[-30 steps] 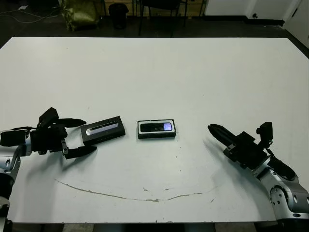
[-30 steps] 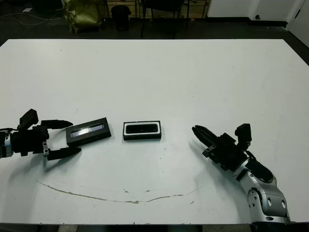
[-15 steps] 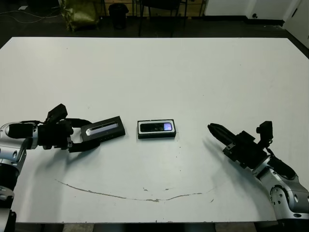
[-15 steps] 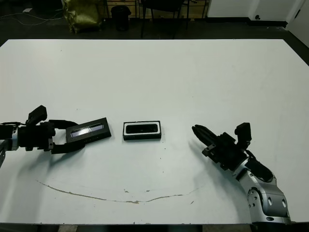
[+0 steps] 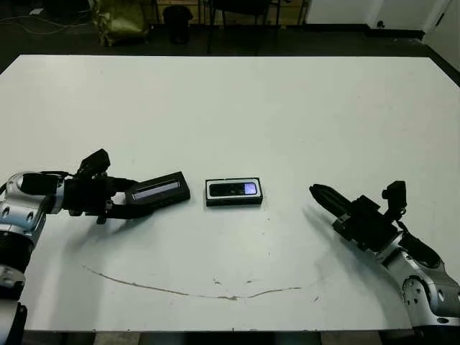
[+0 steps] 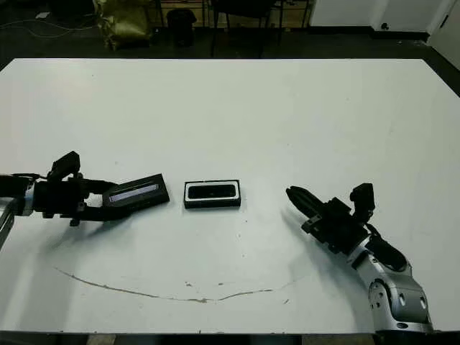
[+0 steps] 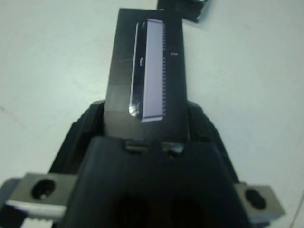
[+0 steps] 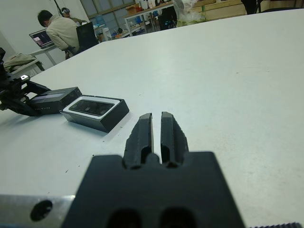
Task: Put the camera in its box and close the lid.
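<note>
Lid (image 5: 159,191) clamped at its end by left gripper (image 5: 123,200), camera (image 5: 233,189) seated in box (image 5: 233,202) nearby, right gripper (image 5: 320,194) fingers pressed together, well apart

The black lid (image 5: 159,192) bears a greyish-lilac panel, the black box (image 5: 233,192) a white lining, on a white table (image 5: 237,115).

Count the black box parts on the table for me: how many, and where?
2. The lid lies on the robot's left, its end between the left gripper's fingers. The box, with the camera inside, sits uncovered at the table's middle.
</note>
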`<state>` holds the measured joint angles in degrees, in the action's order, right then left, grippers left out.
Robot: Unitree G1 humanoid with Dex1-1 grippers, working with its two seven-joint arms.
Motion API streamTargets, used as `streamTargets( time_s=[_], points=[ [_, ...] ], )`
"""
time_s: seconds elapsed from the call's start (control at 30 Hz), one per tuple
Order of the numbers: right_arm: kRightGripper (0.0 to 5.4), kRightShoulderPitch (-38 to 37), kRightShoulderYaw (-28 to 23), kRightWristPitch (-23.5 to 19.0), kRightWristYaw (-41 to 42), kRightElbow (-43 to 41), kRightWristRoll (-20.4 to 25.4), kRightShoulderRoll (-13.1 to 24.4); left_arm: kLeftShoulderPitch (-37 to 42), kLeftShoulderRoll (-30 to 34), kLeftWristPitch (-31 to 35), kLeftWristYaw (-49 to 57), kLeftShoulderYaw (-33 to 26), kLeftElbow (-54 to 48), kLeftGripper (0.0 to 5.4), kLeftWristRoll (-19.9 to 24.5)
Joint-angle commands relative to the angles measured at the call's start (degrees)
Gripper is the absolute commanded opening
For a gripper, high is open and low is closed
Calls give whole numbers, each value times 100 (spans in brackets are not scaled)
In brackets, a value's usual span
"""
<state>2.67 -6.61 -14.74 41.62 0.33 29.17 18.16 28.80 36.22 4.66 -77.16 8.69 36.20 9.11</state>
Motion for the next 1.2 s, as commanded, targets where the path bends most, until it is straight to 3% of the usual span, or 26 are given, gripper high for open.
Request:
streamTargets(
  time_s=[0.03,0.13,0.3,0.47,0.6,0.93,1.2],
  points=[
    [0,-80,-13,-133,-82,-6,-50,52,-130,112,368,-71,-46,-303,259,50],
    [0,-55,-15,3,2,112,-49,18,23,104,424,-76,-382,-634,259,387],
    [0,-20,2,62,71,216,-44,-6,356,30,1131,314,-653,-1571,259,718],
    [0,-47,10,80,9,159,-77,-28,649,-10,2146,832,-550,-2620,259,872],
    [0,-81,31,-86,-142,1,-87,-8,898,-93,2625,958,-353,-2885,259,946],
    [0,-152,112,-321,-447,-373,-160,17,1522,-518,2115,570,468,-1744,259,497],
    [0,-199,55,-561,-639,-560,-85,6,1461,-750,2004,495,823,-1388,259,188]
  ],
)
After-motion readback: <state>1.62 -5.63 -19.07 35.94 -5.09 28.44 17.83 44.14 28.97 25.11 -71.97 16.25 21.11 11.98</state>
